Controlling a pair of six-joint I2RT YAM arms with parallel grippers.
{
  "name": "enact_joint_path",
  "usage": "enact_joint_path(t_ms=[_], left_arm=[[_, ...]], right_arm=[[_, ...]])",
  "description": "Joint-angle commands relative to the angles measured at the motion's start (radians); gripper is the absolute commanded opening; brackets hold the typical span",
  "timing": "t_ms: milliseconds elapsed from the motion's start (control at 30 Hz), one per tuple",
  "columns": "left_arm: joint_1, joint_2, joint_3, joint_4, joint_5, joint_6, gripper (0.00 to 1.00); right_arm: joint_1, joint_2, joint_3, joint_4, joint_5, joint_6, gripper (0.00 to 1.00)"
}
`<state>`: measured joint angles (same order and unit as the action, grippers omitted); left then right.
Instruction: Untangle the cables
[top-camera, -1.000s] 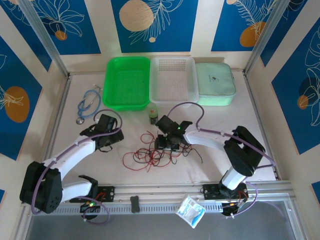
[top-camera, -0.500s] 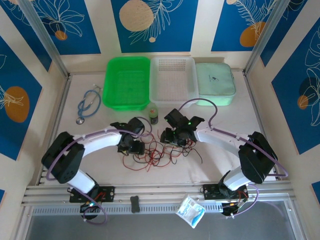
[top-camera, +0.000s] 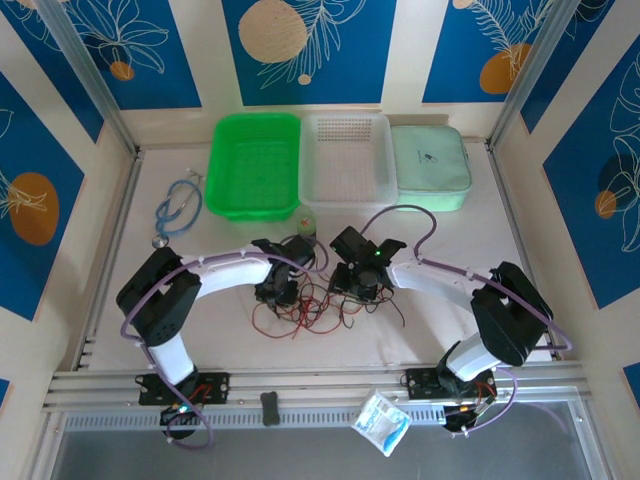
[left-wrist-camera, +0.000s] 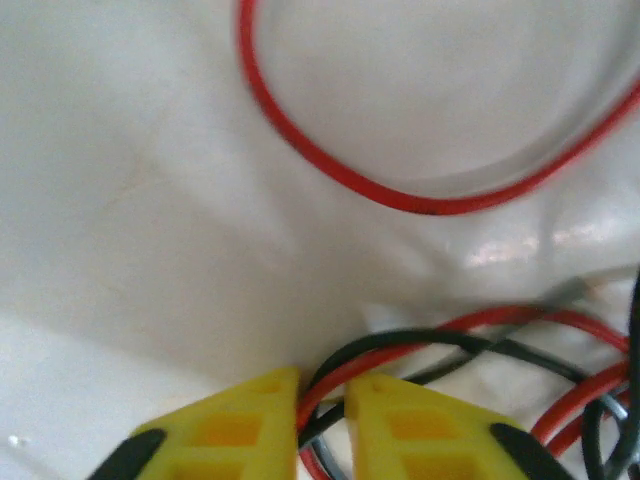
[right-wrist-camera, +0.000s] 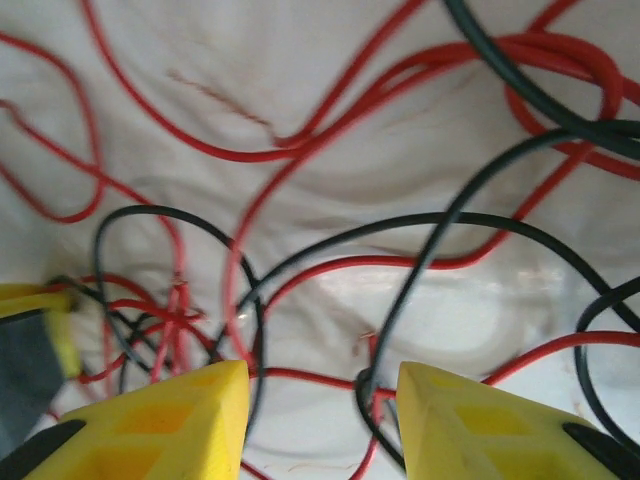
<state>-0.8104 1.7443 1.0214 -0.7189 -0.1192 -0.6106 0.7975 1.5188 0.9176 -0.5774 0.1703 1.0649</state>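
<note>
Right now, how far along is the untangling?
Done: nothing; the cables lie in one red-and-black heap. In hand: left tool pinches red and black strands at the heap's left side, right tool open over it. Left: separating every cable.

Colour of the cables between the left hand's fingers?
Red and black: the cables run between the left hand's yellow fingers. Left wrist view shows it best.
</note>
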Motion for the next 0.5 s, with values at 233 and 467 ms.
enact_joint_path(t_ms=[233,467], left_arm=[[0.114,-0.011,-0.141,0.035,-0.215,-0.118,0.00],[0.246,-0.148,-0.176,0.005,-0.270,-0.086,0.00]], right_arm=[[0.003,0.100,-0.055,-0.043,0.127,0.060,0.27],[0.003,0.106,-0.045,-0.124,0.211,0.048,0.00]])
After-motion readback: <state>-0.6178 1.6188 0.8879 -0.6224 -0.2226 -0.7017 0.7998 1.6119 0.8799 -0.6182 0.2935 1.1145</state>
